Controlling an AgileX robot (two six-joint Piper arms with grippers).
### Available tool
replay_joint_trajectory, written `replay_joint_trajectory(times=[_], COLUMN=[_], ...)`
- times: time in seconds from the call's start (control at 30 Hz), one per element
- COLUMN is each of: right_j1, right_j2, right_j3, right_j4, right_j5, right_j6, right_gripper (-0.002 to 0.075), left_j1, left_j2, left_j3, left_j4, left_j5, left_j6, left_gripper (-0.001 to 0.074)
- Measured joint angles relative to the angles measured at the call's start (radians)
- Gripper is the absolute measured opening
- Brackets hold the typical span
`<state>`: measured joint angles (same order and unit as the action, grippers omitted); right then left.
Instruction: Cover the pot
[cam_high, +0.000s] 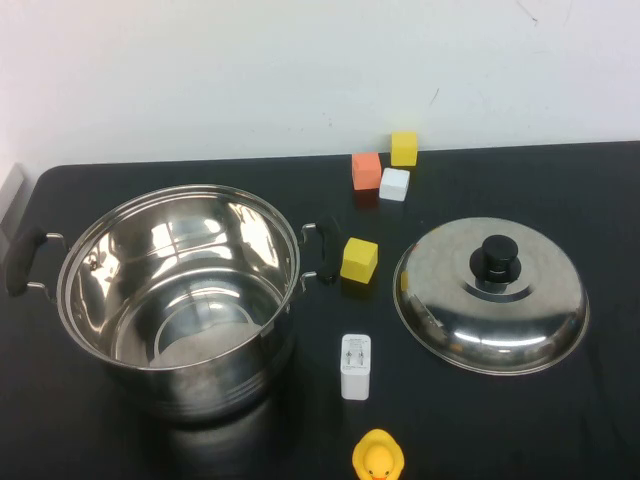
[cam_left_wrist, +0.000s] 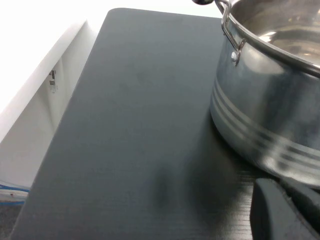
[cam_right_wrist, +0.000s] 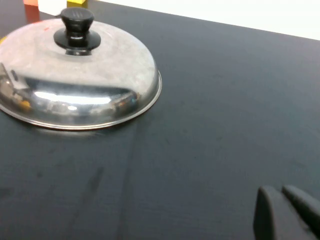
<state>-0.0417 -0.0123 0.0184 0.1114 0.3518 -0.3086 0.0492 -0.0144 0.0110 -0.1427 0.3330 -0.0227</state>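
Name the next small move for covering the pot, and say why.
Probably bring the right end effector over the lid's black knob. The lid lies knob-up on the table right of the open, empty pot, nearer the right arm; both end effectors hold nothing, and the left end effector sits beside the pot.

Black counter (cam_high: 560, 200) carries pot (cam_high: 180, 290), lid (cam_high: 490, 295), white charger (cam_high: 355, 366), yellow duck (cam_high: 378, 458), and four blocks: orange (cam_high: 366, 170), white (cam_high: 394, 184), two yellow (cam_high: 359, 260).
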Motion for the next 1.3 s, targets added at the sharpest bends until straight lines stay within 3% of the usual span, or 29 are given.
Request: replay_joint_trajectory(times=[0.87, 1.07, 1.3], right_j1=[0.000, 0.000, 0.000], right_j2=[0.000, 0.000, 0.000], right_j3=[0.000, 0.000, 0.009], right_j4=[0.033, 0.217, 0.682], right_j5=[0.000, 0.007, 0.026], right_j6=[0.000, 0.000, 0.004], right_gripper=[0.0011, 0.0011, 0.0011], left_j1=[0.000, 0.000, 0.000], left_j2=[0.000, 0.000, 0.000], left_j3=[0.000, 0.000, 0.000], left_j4=[0.000, 0.000, 0.000], left_j5=[0.000, 0.000, 0.000], left_j6=[0.000, 0.000, 0.000], left_gripper=[-0.0002, -0.0002, -0.0002])
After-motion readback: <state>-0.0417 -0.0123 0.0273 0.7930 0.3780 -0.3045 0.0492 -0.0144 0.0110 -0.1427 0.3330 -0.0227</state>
